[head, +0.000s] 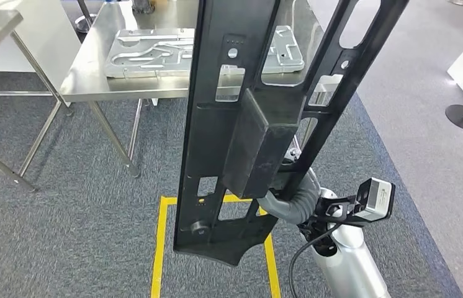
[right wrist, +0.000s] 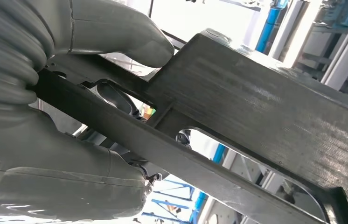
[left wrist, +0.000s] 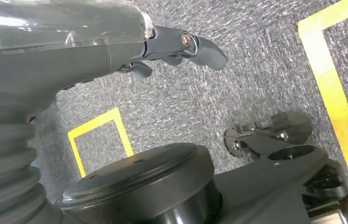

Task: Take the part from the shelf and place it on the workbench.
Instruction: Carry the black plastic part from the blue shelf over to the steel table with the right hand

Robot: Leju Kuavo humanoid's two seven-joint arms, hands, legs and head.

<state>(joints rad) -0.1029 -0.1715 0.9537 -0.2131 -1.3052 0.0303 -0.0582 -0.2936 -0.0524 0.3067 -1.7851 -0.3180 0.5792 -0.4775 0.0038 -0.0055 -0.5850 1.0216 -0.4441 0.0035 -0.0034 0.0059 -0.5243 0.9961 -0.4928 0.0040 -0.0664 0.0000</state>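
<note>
Black and long, the part [head: 241, 124] stands nearly upright in the middle of the head view, a flat frame with cut-out slots and a box-shaped block on its face, its top end crossing in front of the steel counter [head: 92, 74] and its bottom end hanging over the grey carpet [head: 61, 217]. It is carried in the air, clear of the counter. On the counter lies a pale metal fixture plate [head: 148, 53] with grooved recesses. A yellow floor marking [head: 162, 248] runs on the carpet below the part. The silver right arm [head: 347, 261] rises from the lower edge, bent upward, with its ribbed grey cuff tucked behind the part's lower half. In the right wrist view the right hand [right wrist: 69, 93] clasps a bar of the part, the thick thumb [right wrist: 116, 28] pressed on one side and the fingers [right wrist: 116, 100] wrapped behind on the other. In the left wrist view the left hand [left wrist: 116, 51] hangs toward the carpet with nothing in it, its fingers [left wrist: 200, 46] loosely extended.
</note>
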